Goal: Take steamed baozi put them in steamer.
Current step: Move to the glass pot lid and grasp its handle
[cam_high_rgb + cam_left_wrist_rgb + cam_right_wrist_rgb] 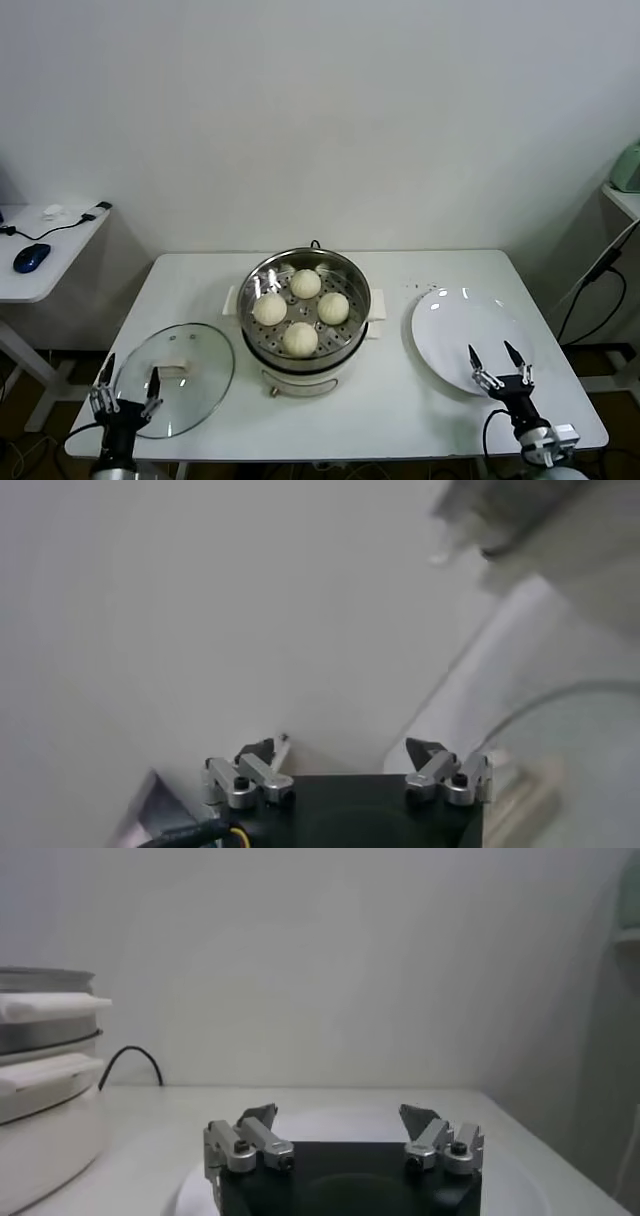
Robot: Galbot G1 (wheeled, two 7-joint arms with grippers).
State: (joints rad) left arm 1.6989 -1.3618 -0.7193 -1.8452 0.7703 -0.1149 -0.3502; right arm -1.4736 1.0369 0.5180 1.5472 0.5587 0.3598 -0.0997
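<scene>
Standing on white table [200,290], steamer [305,345], plain wall, left gripper [128,392] and right gripper [500,362] both spread wide

The steamer [305,300] was shiny perforated steel on white plastic, the baozi [300,339] smooth matt dough, the lid [175,378] clear glass, the plate [465,338] glossy white, the surface [400,410] matt white.

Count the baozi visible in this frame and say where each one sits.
4, all on the perforated tray inside the steamer: one baozi at the back, one left, one right, one at the front. None on the plate; nothing appears hidden.
</scene>
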